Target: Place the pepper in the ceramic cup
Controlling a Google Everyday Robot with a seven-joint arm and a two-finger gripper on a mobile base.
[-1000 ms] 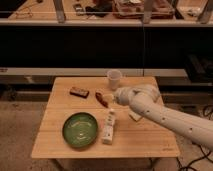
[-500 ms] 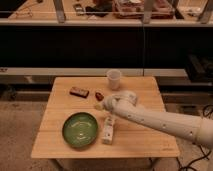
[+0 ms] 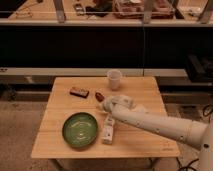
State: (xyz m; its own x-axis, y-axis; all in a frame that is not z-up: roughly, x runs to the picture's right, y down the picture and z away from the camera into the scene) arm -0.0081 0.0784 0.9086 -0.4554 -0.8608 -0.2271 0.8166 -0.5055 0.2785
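The small dark red pepper lies on the wooden table, left of and nearer than the off-white ceramic cup, which stands upright near the table's far edge. My white arm reaches in from the right, low over the table. Its gripper is open, right at the near side of the pepper, with nothing held. The wrist hides the spot just behind the gripper's tips.
A flat dark brown block lies left of the pepper. A green bowl sits at the front left, and a white power strip lies beside it, just under my forearm. A dark shelf unit stands behind the table.
My arm has swung left and slightly toward the front, bringing the gripper down beside the pepper. Pepper, cup, bowl and power strip have stayed put.
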